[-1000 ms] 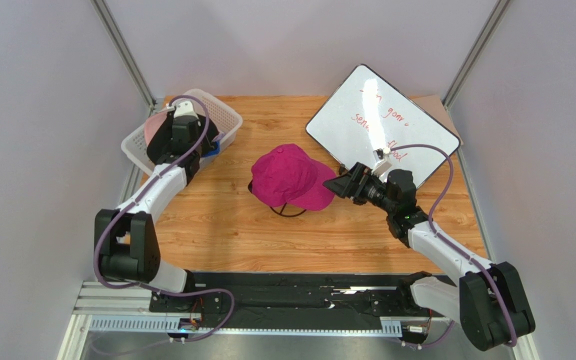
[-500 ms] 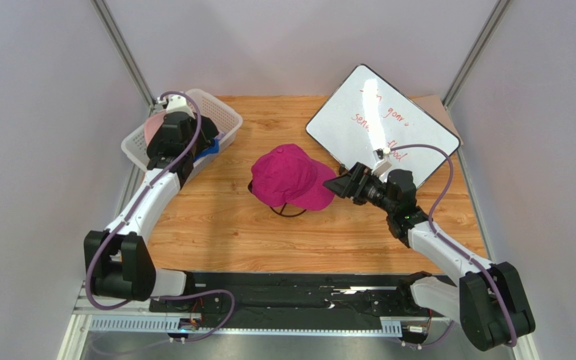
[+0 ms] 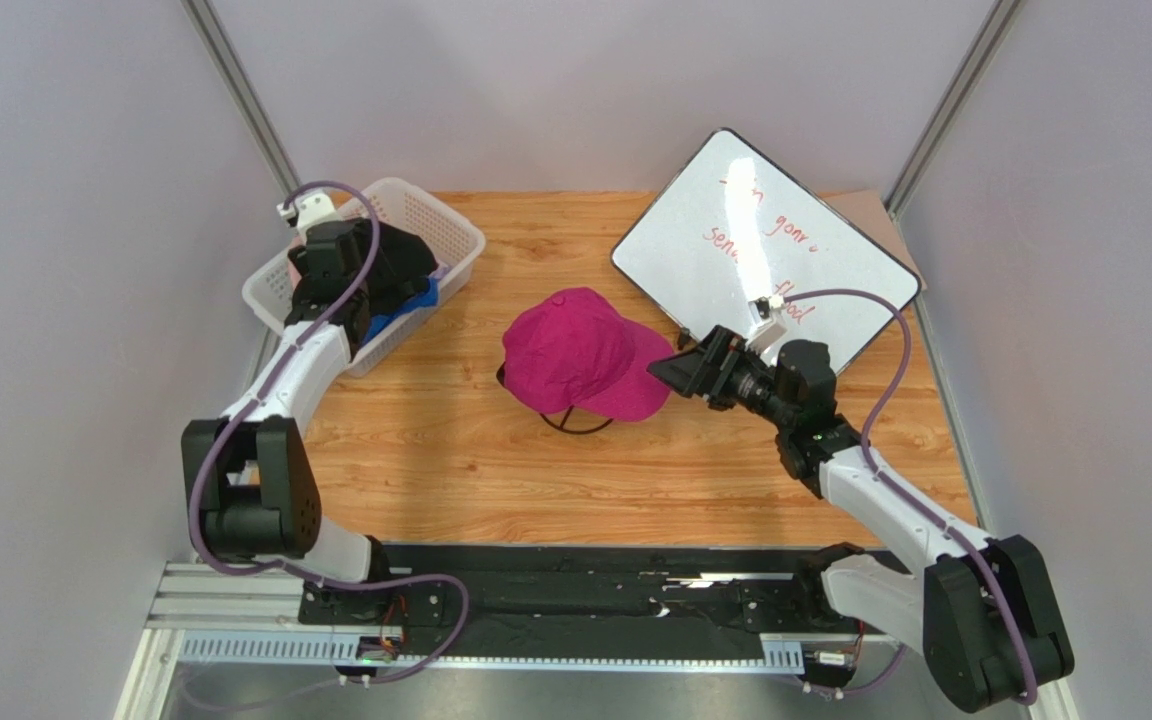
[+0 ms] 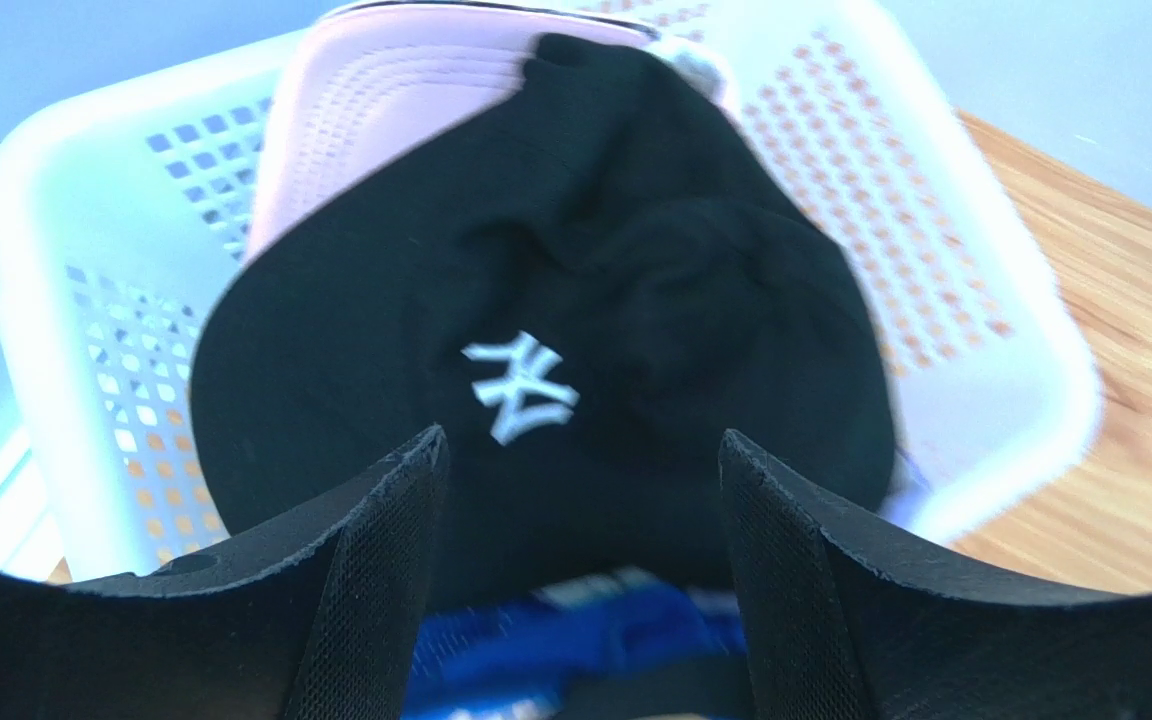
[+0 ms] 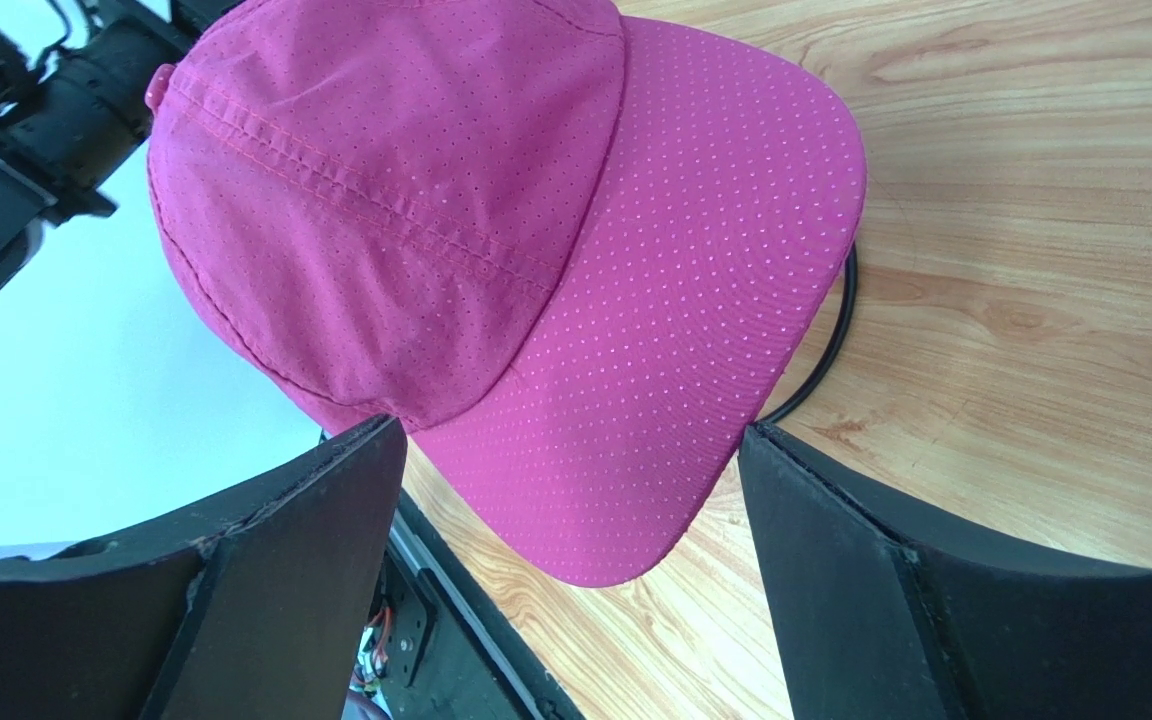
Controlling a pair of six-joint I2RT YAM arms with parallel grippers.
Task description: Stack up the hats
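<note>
A magenta hat point(image 3: 582, 353) point(image 5: 462, 225) sits on a black wire stand point(image 3: 575, 425) point(image 5: 826, 348) mid-table. My right gripper point(image 3: 675, 369) point(image 5: 575, 435) is open at its brim, whose tip reaches between the spread fingers without touching them. My left gripper point(image 3: 394, 267) point(image 4: 582, 443) is open just above a white basket point(image 3: 440, 222) point(image 4: 988, 345). In the basket a black hat with a white NY logo point(image 4: 537, 330) lies on a light pink hat point(image 4: 372, 90). A royal blue hat point(image 3: 414, 300) point(image 4: 582, 630) shows below it. Nothing is between the left jaws.
A whiteboard with red writing point(image 3: 763, 240) leans at the back right, close behind the right arm. The basket stands at the table's far left edge, near a metal frame post point(image 3: 244, 105). Bare wood point(image 3: 432, 450) lies in front of the stand.
The left gripper went from shut to open and shifted up and left over the basket, now covering the pink hat in the top view. The right arm stayed put.
</note>
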